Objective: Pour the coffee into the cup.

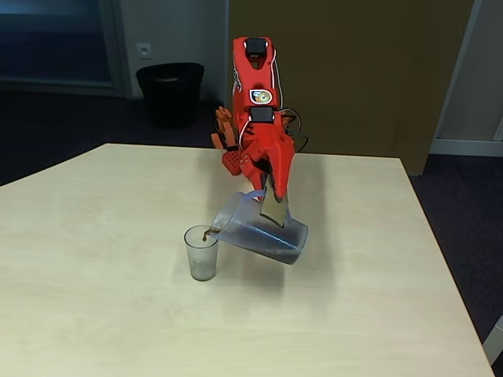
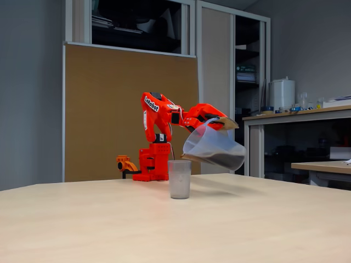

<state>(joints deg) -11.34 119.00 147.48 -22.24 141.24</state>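
The red arm's gripper [image 1: 271, 196] is shut on the taped handle of a translucent bluish-grey jug [image 1: 263, 232], held in the air and tipped toward the left in both fixed views. Dark coffee [image 2: 225, 160] lies along the jug's lower side, and a thin brown stream [image 1: 208, 233] leaves the spout at the cup's rim. The cup [image 1: 201, 253], a small clear tumbler, stands upright on the table just under the spout. From the side, the gripper [image 2: 222, 124] grips the jug [image 2: 213, 147] above and right of the cup [image 2: 179, 179].
The light wooden table [image 1: 94, 298] has free room all around the cup. The arm's base [image 2: 153, 164] stands at the far table edge. A black bin [image 1: 170, 93] sits on the floor behind, and a brown board [image 2: 109, 104] rises behind the table.
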